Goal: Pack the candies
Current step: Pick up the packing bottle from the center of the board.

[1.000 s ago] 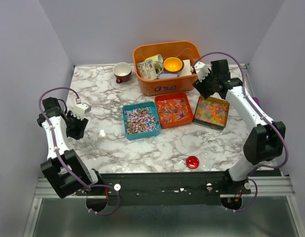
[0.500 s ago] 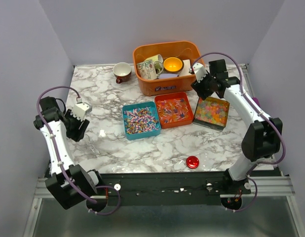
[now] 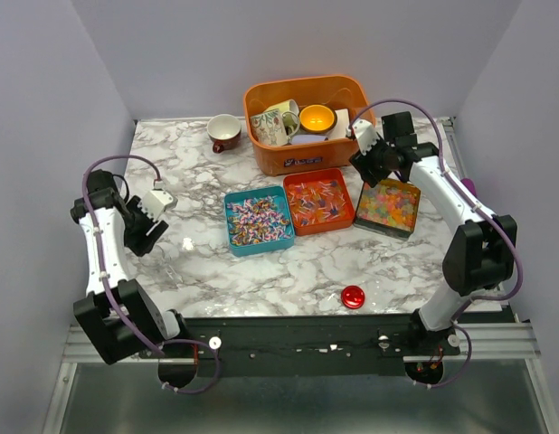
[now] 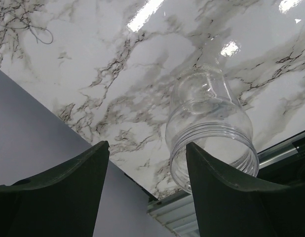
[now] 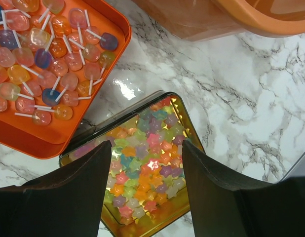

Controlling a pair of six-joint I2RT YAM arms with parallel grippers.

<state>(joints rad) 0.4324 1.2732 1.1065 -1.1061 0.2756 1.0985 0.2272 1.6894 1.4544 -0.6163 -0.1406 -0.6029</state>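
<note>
The candies lie in three trays at mid-table: mixed confetti bits in a teal tray (image 3: 258, 220), pale stick sweets in an orange tray (image 3: 319, 201) (image 5: 54, 74), and glossy star jellies in a gold tin (image 3: 388, 205) (image 5: 147, 168). My right gripper (image 3: 374, 165) (image 5: 146, 145) is open and empty, hovering above the tin's far end. My left gripper (image 3: 146, 237) (image 4: 147, 148) is open and empty at the table's left side. A clear empty jar (image 3: 186, 243) (image 4: 209, 126) lies on its side just to the right of it, beyond the right fingertip.
A small red lid (image 3: 353, 296) lies near the front edge. An orange bin (image 3: 307, 122) with mugs and a bowl stands at the back. A red-and-white cup (image 3: 225, 132) sits to its left. A purple object (image 3: 468, 184) shows behind the right arm.
My left arm has swung, and its gripper has turned a little. My right gripper has barely moved over the tin. Both stay open.
</note>
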